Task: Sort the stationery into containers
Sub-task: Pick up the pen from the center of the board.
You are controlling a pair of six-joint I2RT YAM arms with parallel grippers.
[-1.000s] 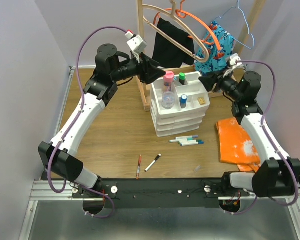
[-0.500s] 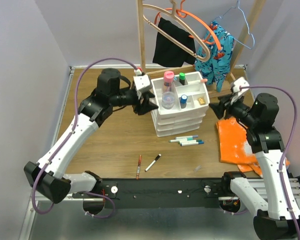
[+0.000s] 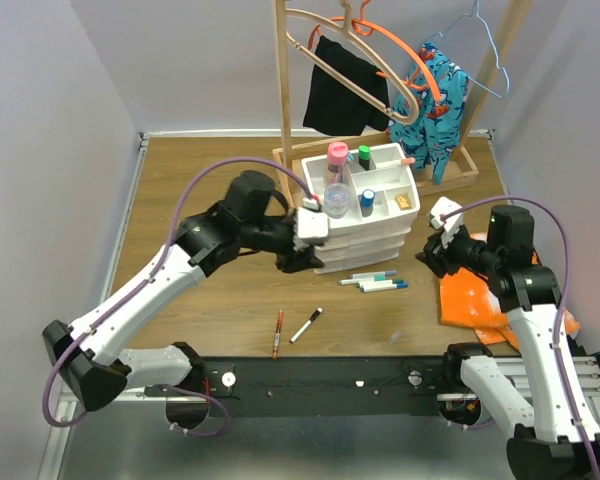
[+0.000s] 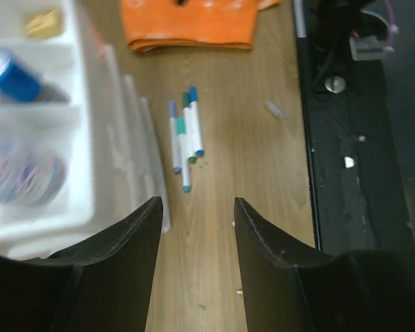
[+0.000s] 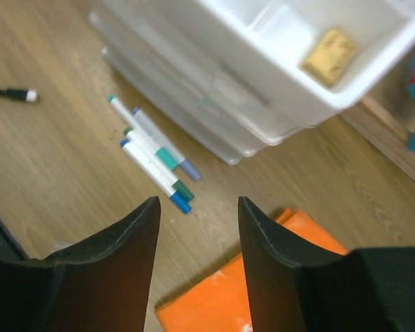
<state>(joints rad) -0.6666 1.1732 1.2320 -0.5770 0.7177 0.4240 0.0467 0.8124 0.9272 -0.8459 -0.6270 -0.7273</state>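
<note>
The white drawer organiser (image 3: 365,235) stands mid-table. Its top tray holds a pink-capped bottle (image 3: 337,154), a green-capped marker (image 3: 363,155) and a blue-capped bottle (image 3: 367,201). Several white pens with teal and blue caps (image 3: 373,282) lie on the table in front of it; they also show in the left wrist view (image 4: 185,135) and the right wrist view (image 5: 152,152). A red pen (image 3: 278,332) and a black-and-white marker (image 3: 306,325) lie nearer the front. My left gripper (image 3: 298,260) is open and empty by the organiser's left front corner. My right gripper (image 3: 427,255) is open and empty to its right.
An orange cloth (image 3: 472,288) lies on the right, under my right arm. A wooden hanger rack (image 3: 284,100) with clothes stands behind the organiser. A small clear scrap (image 3: 395,338) lies near the front edge. A yellowish item (image 5: 326,54) sits in one tray compartment.
Both arms have come down and forward from beside the tray. The left gripper moved from the rack to the organiser's left front. The right gripper moved down over the cloth's edge.
</note>
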